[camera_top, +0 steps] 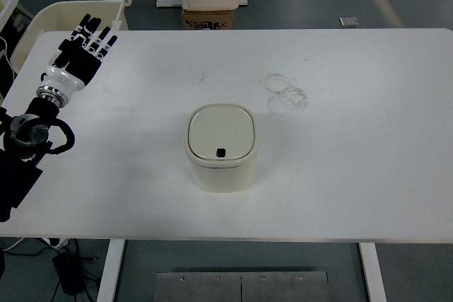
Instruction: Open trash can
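Observation:
A small cream trash can [221, 148] stands in the middle of the white table [340, 139]. Its lid is closed and flat, with a small black button [221, 153] near the front edge. My left hand [86, 49] is at the far left corner of the table, well away from the can, fingers stretched out straight and holding nothing. Its arm comes in from the left edge. The right arm is out of view.
Faint ring marks [287, 93] show on the table right of the can. A cream bin [71, 13] stands behind the table's left corner. A cardboard box [209, 18] and a white post stand behind the far edge.

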Available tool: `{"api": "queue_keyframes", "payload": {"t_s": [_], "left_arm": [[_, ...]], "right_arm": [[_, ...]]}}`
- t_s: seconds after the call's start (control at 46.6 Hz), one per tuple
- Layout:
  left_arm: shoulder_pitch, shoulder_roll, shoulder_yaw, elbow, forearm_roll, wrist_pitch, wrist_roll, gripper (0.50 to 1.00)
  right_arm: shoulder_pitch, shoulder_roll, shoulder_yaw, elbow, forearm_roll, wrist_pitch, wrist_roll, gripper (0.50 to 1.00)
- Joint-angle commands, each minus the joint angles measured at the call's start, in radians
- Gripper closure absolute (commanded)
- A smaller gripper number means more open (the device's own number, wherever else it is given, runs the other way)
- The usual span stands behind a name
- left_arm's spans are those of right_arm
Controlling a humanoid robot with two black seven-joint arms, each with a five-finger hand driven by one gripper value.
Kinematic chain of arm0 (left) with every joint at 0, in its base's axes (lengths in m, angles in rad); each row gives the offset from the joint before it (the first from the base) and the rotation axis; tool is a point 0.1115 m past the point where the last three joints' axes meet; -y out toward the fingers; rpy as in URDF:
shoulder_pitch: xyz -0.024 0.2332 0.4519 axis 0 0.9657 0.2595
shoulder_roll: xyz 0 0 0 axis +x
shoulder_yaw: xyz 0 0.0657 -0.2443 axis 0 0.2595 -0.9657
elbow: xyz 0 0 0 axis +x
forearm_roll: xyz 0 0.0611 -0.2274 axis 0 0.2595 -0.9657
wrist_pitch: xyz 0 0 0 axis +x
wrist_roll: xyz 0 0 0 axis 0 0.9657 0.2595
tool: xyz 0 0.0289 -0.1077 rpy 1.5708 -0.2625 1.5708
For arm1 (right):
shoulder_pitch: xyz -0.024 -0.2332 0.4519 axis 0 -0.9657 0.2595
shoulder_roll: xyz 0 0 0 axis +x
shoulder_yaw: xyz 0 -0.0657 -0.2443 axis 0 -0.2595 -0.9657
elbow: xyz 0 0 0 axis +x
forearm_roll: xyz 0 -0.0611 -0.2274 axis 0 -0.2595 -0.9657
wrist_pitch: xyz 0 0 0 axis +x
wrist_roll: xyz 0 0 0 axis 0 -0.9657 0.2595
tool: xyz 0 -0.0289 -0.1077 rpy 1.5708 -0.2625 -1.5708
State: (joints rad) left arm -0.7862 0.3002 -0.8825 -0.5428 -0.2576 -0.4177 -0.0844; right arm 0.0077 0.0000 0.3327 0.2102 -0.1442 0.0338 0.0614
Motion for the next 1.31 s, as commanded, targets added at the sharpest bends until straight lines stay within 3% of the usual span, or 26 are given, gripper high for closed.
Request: {"api": "queue_keyframes", "payload": {"t_s": [0.0, 0.257, 0.408, 0.708, 1.008, 1.287], "left_arm": [[0.008, 0.025, 0.000, -0.037, 0.000, 0.004, 0.000, 0.500], [0.015, 0.089, 0.013, -0.140, 0.001, 0.040, 0.002, 0.500], [0.012, 0.122, 0.014, -0.161, 0.003, 0.040, 0.037, 0.500], [-0.004, 0.273, 0.103, -0.304, 0.015, 0.039, 0.072, 0.500], [-0.105, 0.350, 0.178, -0.339, 0.167, 0.016, 0.152, 0.500], [-0.237, 0.476, 0.310, -0.474, 0.290, -0.041, 0.192, 0.500]], "right_arm": [[0.000, 0.000, 0.000, 0.000, 0.000, 0.000, 0.000, 0.507], [0.000, 0.000, 0.000, 0.000, 0.000, 0.000, 0.000, 0.507], [0.000, 0.000, 0.000, 0.000, 0.000, 0.000, -0.002, 0.507], [0.000, 0.000, 0.000, 0.000, 0.000, 0.000, 0.000, 0.507], [0.000, 0.000, 0.000, 0.000, 0.000, 0.000, 0.000, 0.507], [0.000, 0.000, 0.000, 0.000, 0.000, 0.000, 0.000, 0.507]]}}
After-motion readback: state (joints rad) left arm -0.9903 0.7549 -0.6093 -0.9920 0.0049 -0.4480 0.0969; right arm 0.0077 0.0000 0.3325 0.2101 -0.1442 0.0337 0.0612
